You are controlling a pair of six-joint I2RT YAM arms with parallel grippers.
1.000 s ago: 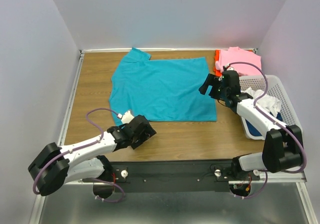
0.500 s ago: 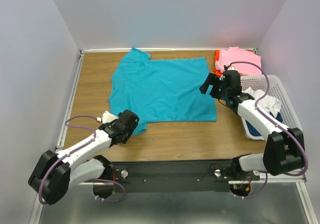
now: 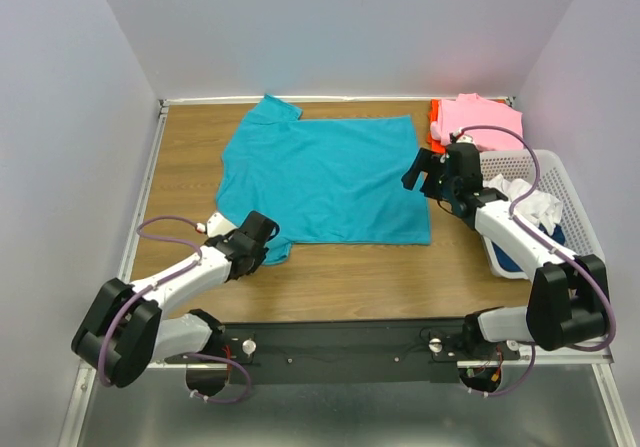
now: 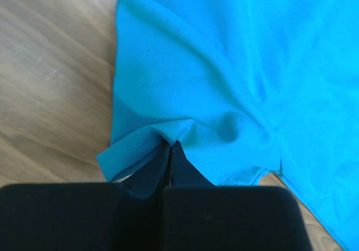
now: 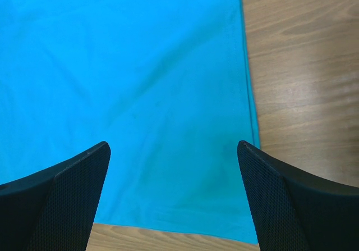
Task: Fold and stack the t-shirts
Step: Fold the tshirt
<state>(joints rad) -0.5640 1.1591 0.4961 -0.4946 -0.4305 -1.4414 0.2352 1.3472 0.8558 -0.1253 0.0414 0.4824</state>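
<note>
The teal t-shirt (image 3: 325, 177) is spread unfolded on the tabletop (image 3: 340, 277), its near sleeve pinched in the closed left pincer (image 4: 170, 147); the right pincer (image 3: 418, 173) is held wide open and empty. Pink and orange shirts (image 3: 470, 119) are already stacked

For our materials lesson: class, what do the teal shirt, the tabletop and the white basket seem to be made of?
Teal shirt: probably soft matte knit cloth; a fine texture shows, and it puckers where the left end effector pinches its edge.
Tabletop: wood or wood-look laminate, smooth, with brown grain lines.
Basket: likely white moulded plastic, with a lattice wall.
</note>
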